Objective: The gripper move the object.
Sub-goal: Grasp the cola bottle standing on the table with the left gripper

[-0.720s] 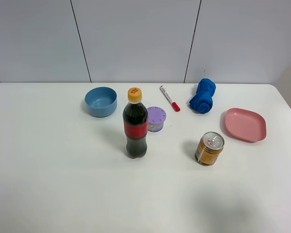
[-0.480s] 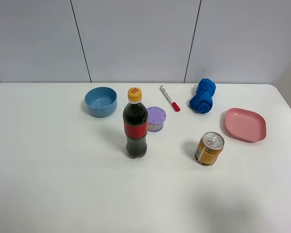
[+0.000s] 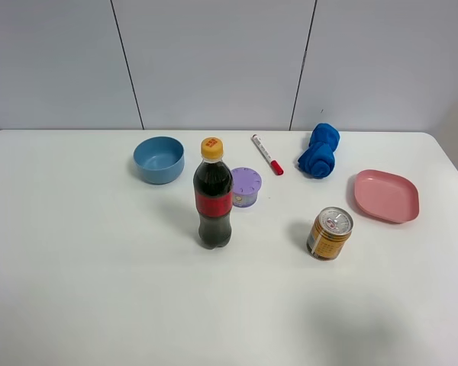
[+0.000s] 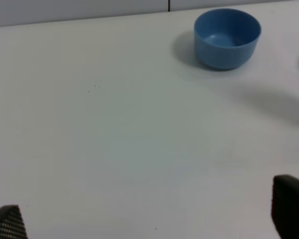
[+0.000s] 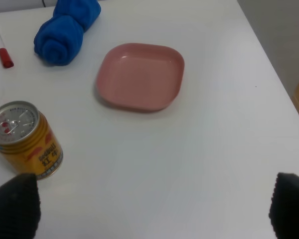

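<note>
The tall cola bottle [image 3: 214, 197] with a red label and yellow-orange cap stands upright near the middle of the white table [image 3: 76, 290]. No arm or gripper shows in the exterior high view. In the left wrist view only the two black fingertips [image 4: 290, 211] of the left gripper [image 4: 149, 221] show, wide apart and empty above bare table. In the right wrist view the right gripper [image 5: 149, 209] also has its fingertips [image 5: 14, 201] wide apart and empty, high above the table. The bottle is out of both wrist views.
A blue bowl [image 3: 159, 158] and a purple lidded cup [image 3: 246, 187] sit behind the bottle. A red-capped marker [image 3: 266, 154], a rolled blue cloth [image 3: 319, 150], a pink plate [image 3: 387, 195] and a gold can [image 3: 330, 232] lie to the right.
</note>
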Robot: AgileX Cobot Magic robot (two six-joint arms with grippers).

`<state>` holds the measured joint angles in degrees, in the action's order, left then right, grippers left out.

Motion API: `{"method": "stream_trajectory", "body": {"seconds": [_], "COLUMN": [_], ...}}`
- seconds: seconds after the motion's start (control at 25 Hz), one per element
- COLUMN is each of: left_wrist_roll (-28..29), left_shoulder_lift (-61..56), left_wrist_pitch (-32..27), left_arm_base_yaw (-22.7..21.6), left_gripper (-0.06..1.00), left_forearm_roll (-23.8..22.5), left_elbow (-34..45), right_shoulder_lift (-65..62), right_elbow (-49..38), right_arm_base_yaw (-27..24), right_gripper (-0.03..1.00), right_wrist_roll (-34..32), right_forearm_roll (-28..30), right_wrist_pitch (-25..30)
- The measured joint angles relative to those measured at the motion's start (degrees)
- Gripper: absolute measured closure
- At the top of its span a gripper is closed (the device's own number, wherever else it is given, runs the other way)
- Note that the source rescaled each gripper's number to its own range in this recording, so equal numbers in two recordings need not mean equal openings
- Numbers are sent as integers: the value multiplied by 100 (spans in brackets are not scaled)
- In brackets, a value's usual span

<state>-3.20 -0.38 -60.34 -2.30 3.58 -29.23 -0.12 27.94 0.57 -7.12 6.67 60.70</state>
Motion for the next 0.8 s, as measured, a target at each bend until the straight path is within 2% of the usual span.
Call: {"method": "stream_trajectory", "body": {"seconds": [0.8], "left_wrist_roll": [0], "left_shoulder_lift": [0], "left_wrist_pitch": [0], "left_arm_base_yaw": [0], "left_gripper": [-6], "left_forearm_roll": [6], "left_elbow": [0], "right_shoulder_lift": [0], "right_elbow": [0], "right_arm_base_yaw": [0], "right_gripper": [-3], "right_wrist_roll": [0], "right_forearm_roll": [0], "right_wrist_pitch": [0]}}
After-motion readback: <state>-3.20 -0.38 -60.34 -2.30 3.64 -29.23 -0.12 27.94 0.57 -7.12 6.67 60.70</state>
